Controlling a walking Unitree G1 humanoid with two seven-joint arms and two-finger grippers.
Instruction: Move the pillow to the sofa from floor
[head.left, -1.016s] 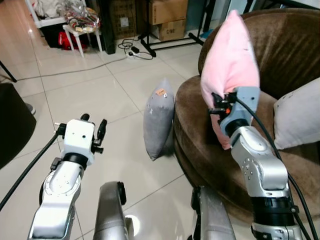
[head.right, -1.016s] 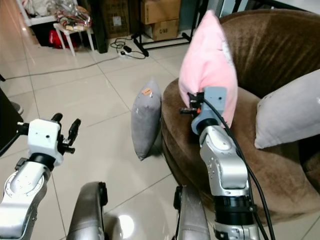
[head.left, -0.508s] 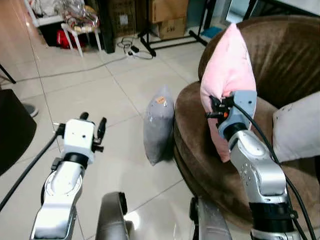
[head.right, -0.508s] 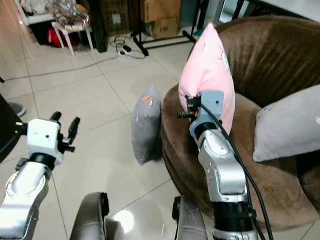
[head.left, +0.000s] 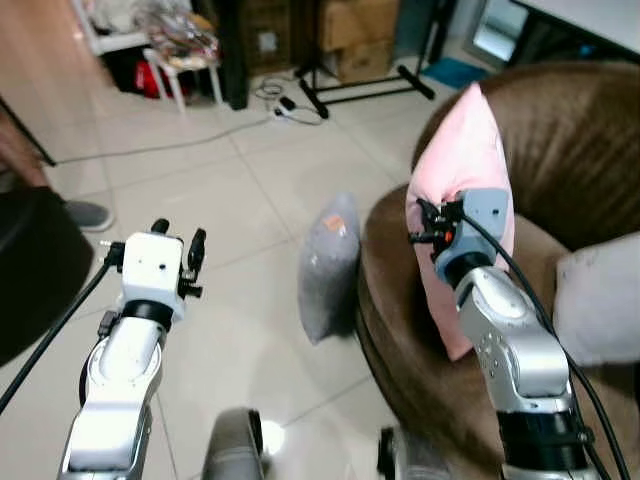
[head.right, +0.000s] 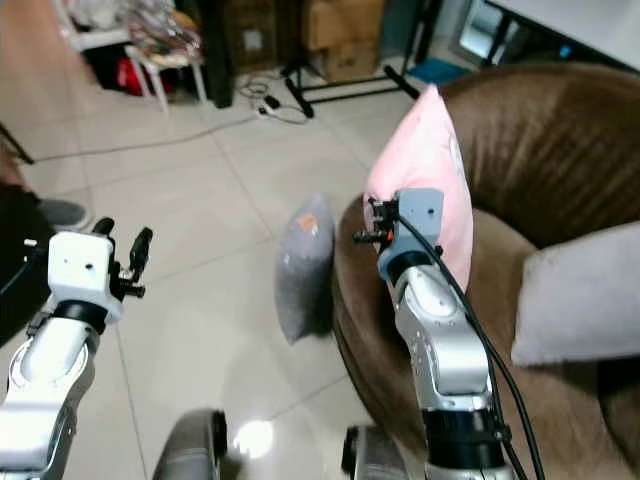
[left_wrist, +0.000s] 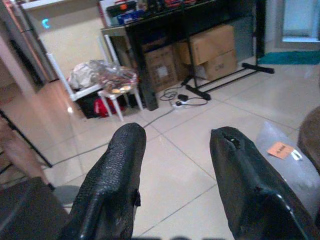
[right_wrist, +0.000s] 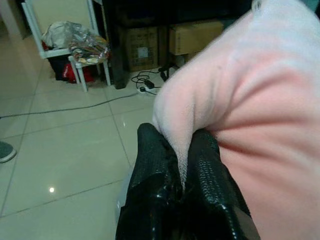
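The right gripper (right_wrist: 181, 175) pinches an edge of the pink pillow (head.left: 463, 190), held upright over the brown sofa (head.left: 580, 130) seat; placing is under way, and release should follow. The left gripper (left_wrist: 180, 170) hangs spread and empty. Since a second ago the pillow has risen slightly; the grey pillow (head.left: 330, 265) remains floored.

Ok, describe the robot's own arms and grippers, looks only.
Both arms are silver, jointed metal shells with a black cable running along each. The left gripper sits on a white boxy wrist block; its two long black fingers are rounded and finely textured. The right gripper has the same black fingers on a grey-blue wrist block with a small orange mark.
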